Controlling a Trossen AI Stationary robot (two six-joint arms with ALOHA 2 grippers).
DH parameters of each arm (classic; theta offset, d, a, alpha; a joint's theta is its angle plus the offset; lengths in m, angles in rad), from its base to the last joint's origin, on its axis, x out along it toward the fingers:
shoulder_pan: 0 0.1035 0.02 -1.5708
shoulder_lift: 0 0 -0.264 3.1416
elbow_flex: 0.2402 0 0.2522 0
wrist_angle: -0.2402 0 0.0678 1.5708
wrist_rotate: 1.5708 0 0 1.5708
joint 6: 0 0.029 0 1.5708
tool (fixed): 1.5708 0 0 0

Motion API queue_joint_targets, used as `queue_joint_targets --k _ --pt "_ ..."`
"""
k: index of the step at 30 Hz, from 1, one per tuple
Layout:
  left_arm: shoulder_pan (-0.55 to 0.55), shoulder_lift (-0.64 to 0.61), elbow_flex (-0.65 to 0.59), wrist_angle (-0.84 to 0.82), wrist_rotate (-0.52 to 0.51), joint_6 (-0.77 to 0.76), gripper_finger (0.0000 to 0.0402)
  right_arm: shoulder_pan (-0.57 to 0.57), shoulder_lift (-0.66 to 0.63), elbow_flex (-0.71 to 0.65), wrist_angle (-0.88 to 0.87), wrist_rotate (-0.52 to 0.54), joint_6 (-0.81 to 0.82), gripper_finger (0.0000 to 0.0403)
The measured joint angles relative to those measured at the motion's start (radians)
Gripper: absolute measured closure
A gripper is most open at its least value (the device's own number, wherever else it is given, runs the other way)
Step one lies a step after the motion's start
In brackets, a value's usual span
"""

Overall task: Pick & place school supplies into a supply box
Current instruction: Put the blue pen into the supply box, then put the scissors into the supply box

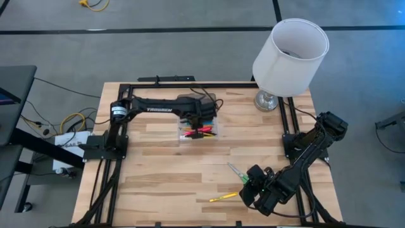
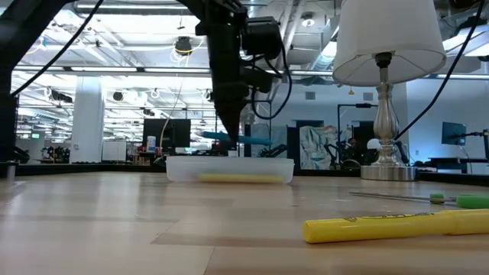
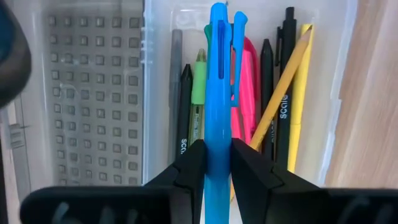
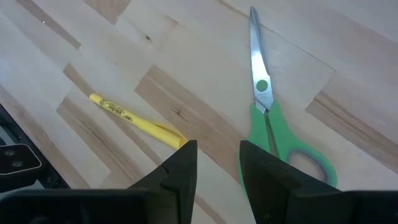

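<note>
The supply box (image 1: 201,129) sits open toward the far middle of the table (image 1: 164,171), its clear base already holding pens and pencils (black, green, pink, yellow) (image 3: 273,93), with the grey dotted lid (image 3: 93,93) lying flat beside them. Over the base hangs the left gripper (image 3: 217,163), its fingers pinched narrowly on a blue pen (image 3: 219,81) that runs lengthwise above the others. Near the table's front right corner, the right gripper (image 4: 217,163) hovers with its fingers parted a little and holding nothing, above a yellow highlighter (image 4: 134,119) and green-handled scissors (image 4: 273,124) lying on the wood. A white-shaded lamp (image 1: 290,57) stands at the far right corner.
</note>
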Motion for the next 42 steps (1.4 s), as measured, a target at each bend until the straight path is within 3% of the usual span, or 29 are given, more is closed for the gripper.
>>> queue_joint_targets --k 6,16,20,34,42 --pt "0.012 0.0 0.0 -0.017 0.004 0.015 0.0326 0.0 0.0 0.0 0.0 0.0 0.0 0.029" --pt "0.012 0.0 0.0 -0.025 -0.007 -0.012 0.0247 -0.006 0.0 0.0 0.008 0.0 0.0 0.029" --pt "-0.002 -0.019 0.0 -0.044 0.037 -0.032 0.0231 -0.006 0.0 -0.001 0.01 0.0 -0.001 0.029" --pt "-0.194 -0.348 0.0 -0.048 0.075 -0.072 0.0228 -0.002 0.001 -0.07 0.113 -0.004 -0.001 0.029" --pt "-0.34 -0.538 -0.002 -0.09 -0.011 -0.182 0.0228 0.01 0.001 -0.087 0.144 -0.023 -0.044 0.029"
